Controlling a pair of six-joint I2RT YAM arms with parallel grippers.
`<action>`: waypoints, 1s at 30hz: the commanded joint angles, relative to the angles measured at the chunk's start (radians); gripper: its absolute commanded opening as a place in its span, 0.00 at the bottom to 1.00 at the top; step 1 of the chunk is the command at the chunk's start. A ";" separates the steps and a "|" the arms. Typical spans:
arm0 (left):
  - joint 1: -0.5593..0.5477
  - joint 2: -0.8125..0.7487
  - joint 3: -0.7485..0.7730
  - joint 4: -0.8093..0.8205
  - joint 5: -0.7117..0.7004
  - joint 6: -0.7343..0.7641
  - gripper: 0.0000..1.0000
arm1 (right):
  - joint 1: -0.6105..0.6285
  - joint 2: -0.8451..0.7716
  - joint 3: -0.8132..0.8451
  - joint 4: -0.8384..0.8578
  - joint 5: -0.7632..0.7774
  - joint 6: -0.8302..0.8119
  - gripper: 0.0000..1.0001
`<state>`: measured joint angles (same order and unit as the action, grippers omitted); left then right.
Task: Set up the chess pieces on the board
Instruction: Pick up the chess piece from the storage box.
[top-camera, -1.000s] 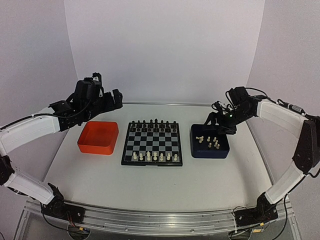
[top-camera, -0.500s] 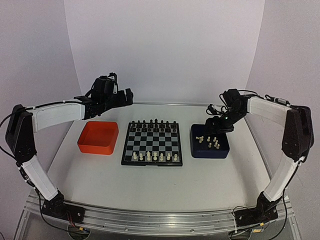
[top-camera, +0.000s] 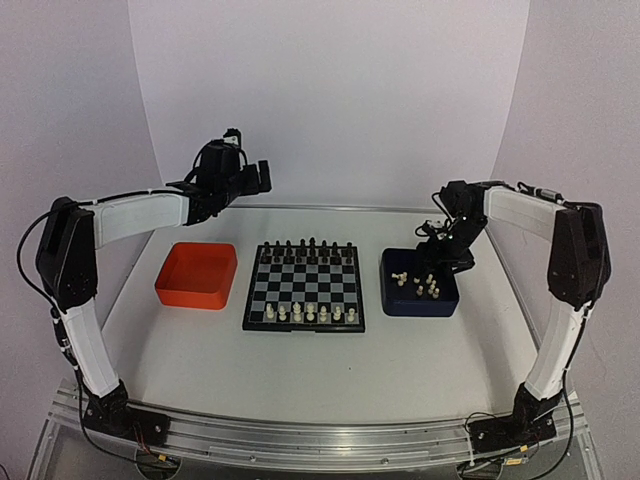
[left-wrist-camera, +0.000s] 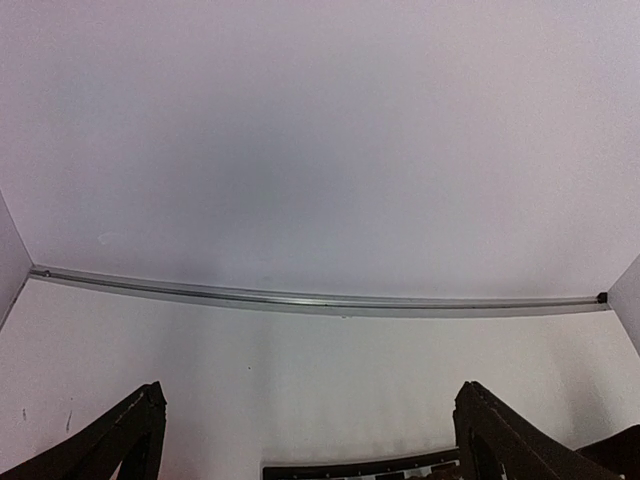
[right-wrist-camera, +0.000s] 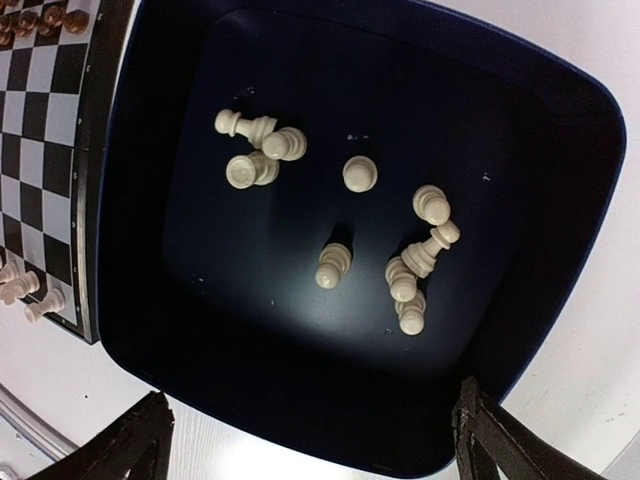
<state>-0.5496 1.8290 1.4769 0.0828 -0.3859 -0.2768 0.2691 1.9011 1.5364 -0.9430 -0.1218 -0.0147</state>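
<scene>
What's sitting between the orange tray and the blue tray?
The board, standing apart from both the orange tray and the blue tray. The top view shows it.

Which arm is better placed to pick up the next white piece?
Right. The right hand hangs open directly over the dark blue tray holding the loose white pieces; the left hand is high beyond the orange tray.

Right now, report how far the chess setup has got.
Done: a row of cream pieces stands along the near edge of the board, black ones along the far edge. In hand: nothing; the right pincer hangs open over the dark blue tray, the left pincer open, raised. Left: the loose cream pieces in that tray.
</scene>
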 joint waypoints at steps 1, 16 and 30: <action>0.014 0.028 0.019 0.111 -0.006 0.052 1.00 | -0.002 0.053 0.080 -0.038 0.061 0.047 0.90; 0.016 0.099 0.115 0.051 -0.016 0.064 1.00 | -0.002 0.150 0.140 -0.042 0.121 0.130 0.76; 0.016 0.116 0.144 0.025 0.011 0.082 1.00 | -0.002 0.210 0.146 -0.008 0.222 0.260 0.47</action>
<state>-0.5373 1.9411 1.5845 0.1031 -0.3906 -0.2081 0.2689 2.0967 1.6497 -0.9650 0.0445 0.1853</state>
